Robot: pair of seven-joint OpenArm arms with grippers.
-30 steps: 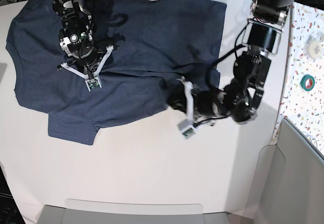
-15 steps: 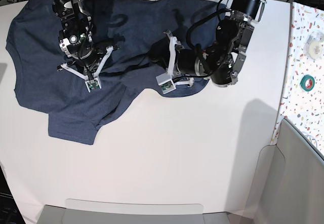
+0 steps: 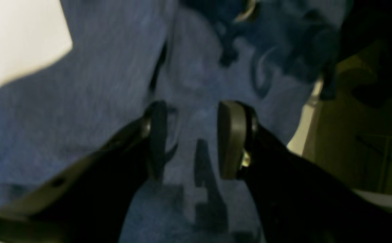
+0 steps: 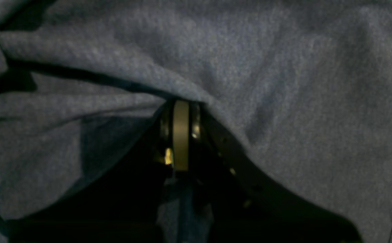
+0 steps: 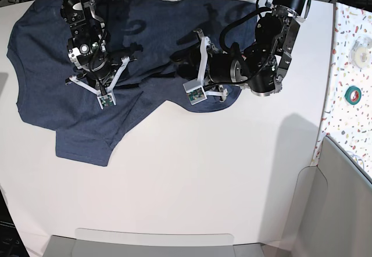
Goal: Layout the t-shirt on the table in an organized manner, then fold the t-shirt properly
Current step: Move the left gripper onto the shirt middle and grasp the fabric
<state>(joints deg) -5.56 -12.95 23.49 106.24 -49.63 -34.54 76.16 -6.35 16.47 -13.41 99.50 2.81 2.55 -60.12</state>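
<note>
The t-shirt (image 5: 70, 114) lies across the far part of the table (image 5: 192, 193), its left edge close to the table's left border and one short sleeve (image 5: 81, 146) sticking out toward the near side. In the base view the right gripper (image 5: 93, 65) is planted on the cloth at upper left; its wrist view shows the pads (image 4: 181, 135) pressed together with a ridge of navy fabric bunched over their tips, so it has the t-shirt pinched. Further right, a flap of the shirt's right portion is folded back over the middle, leaving a curved edge (image 5: 168, 97) that runs from the sleeve up toward the other arm. The left gripper (image 5: 180, 68) sits over that fold; in its wrist view the fingers (image 3: 229, 138) stand apart with blue cloth visible through the gap and nothing between them. The whole near half of the table is bare white. At the far right a speckled strip (image 5: 351, 65) carries a green tape roll (image 5: 353, 94), and a pale bin wall (image 5: 343, 193) rises at the near right corner.
</note>
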